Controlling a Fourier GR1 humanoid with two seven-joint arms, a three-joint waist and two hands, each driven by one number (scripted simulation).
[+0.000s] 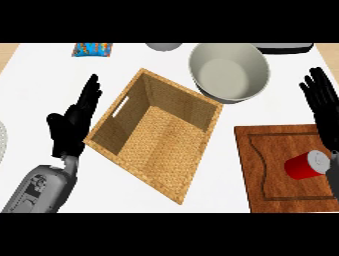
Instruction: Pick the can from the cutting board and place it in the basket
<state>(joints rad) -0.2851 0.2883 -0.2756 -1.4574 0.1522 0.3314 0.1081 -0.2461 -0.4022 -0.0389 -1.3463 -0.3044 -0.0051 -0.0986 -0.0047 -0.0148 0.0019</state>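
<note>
1. Our right hand (333,112) shows at the right edge with its fingers straight and spread, pointing away from us; it holds nothing and touches nothing.
2. The red can (306,165) stands upright on the wooden cutting board (275,170), just below the heel of our right hand and beside its grey wrist, with the silver end up.
3. Our left hand (72,122) is also open, fingers straight and raised, empty, just left of the wicker basket (153,132).
4. The basket stands on the white bench (224,200), between our two hands, left of the cutting board.
5. Beyond the basket, up and left of our right hand, sits a grey bowl (229,71).
</note>
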